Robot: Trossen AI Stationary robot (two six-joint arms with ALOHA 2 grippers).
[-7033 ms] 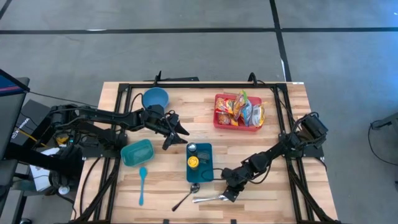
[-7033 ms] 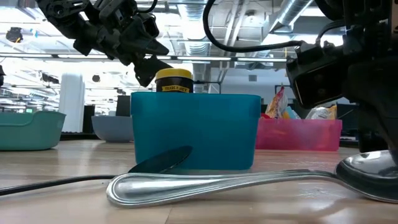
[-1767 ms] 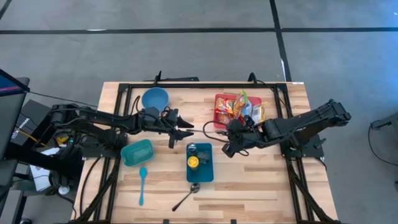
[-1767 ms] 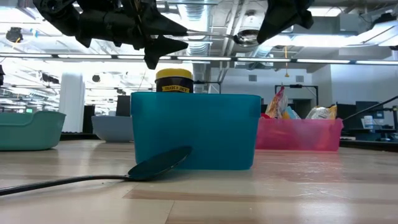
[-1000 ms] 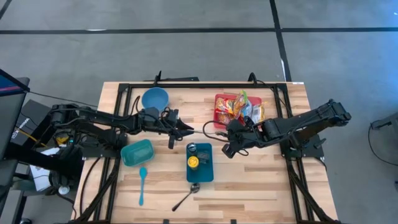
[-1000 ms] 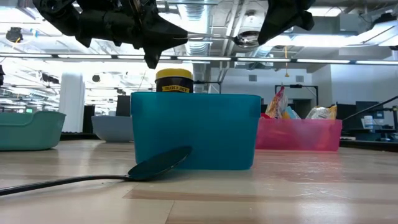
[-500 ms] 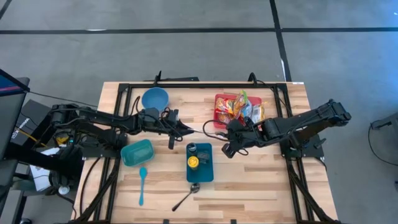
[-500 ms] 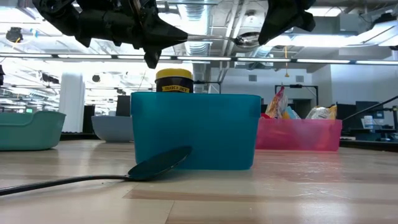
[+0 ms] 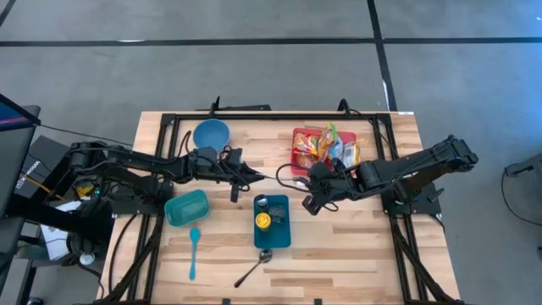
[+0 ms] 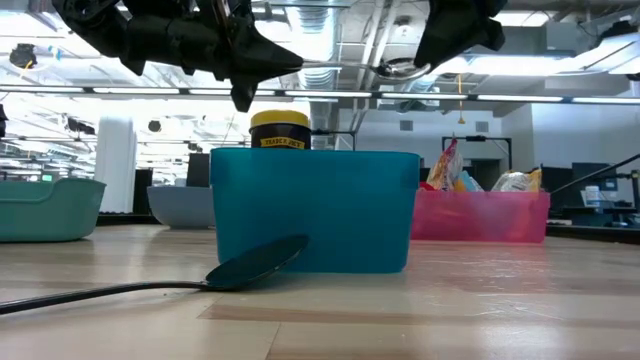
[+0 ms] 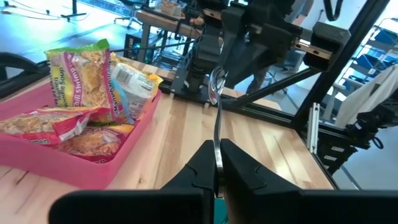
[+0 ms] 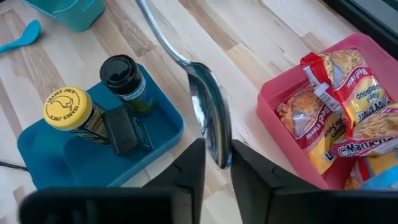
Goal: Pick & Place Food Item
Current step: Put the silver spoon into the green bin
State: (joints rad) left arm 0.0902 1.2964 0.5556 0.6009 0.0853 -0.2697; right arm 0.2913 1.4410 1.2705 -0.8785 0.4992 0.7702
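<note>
Overhead, left hand (image 11: 216, 167) clamps silver spoon (image 12: 208, 127); right hand (image 12: 216, 163) slightly parted; pink bin (image 9: 306, 163) holds snack packets (image 9: 329, 149).

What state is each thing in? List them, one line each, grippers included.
Left gripper: shut on silver spoon's handle.
Right gripper: at the spoon's bowl end, above the table.
Silver spoon: in the air, level, spanning both grippers.
Yellow-lid jar: upright, capped, in teal tray.
Black-lid jar: upright, capped, same tray.
Pink bin: holds snack packets.
Black spoon: lying on table.
</note>
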